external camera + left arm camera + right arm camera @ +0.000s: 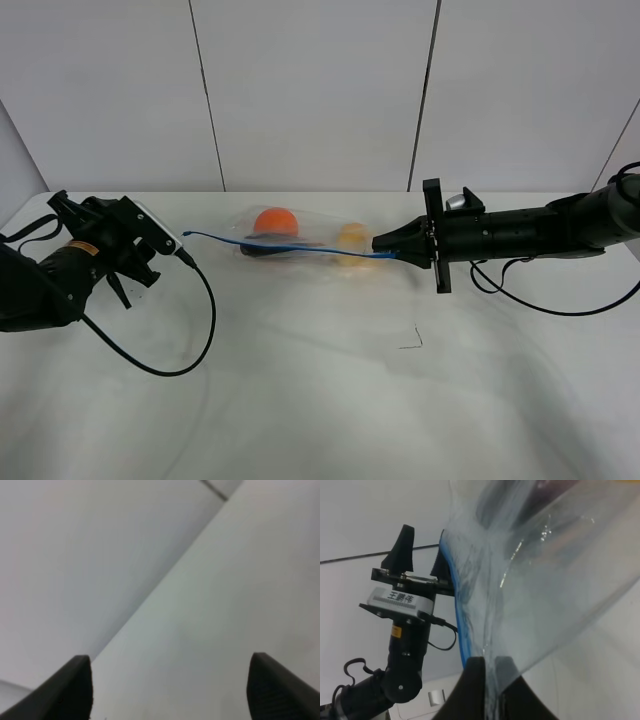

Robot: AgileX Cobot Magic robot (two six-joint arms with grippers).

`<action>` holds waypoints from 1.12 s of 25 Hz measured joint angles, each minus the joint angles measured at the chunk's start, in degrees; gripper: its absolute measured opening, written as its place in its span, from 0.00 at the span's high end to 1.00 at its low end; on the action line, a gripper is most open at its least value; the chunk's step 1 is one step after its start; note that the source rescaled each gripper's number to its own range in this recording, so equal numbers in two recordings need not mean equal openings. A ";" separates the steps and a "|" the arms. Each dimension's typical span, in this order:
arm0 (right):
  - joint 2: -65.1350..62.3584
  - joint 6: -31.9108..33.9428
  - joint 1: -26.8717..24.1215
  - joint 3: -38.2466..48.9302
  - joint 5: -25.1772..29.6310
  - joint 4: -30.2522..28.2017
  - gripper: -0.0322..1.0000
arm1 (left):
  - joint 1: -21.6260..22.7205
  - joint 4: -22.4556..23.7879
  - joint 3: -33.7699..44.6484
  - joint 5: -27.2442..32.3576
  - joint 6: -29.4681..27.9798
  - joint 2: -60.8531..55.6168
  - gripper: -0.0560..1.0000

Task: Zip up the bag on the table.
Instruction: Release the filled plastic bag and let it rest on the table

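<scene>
The clear bag (300, 238) lies on the white table (300, 410) near its far middle. An orange (275, 220), a yellow pear (352, 238) and a dark eggplant (262, 251) show through it. Its blue zipper strip (290, 245) runs left to right. My right gripper (386, 243) is shut on the strip's right end; in the right wrist view (492, 672) the plastic (545, 570) and the strip (457, 615) pass between its fingers. My left gripper (125, 240) is open and empty, left of the bag and apart from it; it also shows in its own view (169, 656) and in the right wrist view (421, 545).
A black cable (175, 345) loops from the left arm over the table. Another cable (520, 297) hangs under the right arm. A small dark mark (412, 340) lies in front of the bag. A panelled wall (310, 90) stands behind the table.
</scene>
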 joint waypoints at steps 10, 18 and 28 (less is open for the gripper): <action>0.00 0.64 0.00 0.00 0.00 0.00 0.97 | 0.00 -3.88 0.00 -1.60 -29.46 0.00 0.22; 0.00 0.80 0.00 0.00 0.01 0.00 0.97 | 0.05 -5.27 0.06 9.39 -39.95 -0.62 0.21; 0.00 0.84 0.00 0.00 0.01 0.13 0.97 | 5.32 -4.09 -13.54 56.04 -36.12 -6.76 0.21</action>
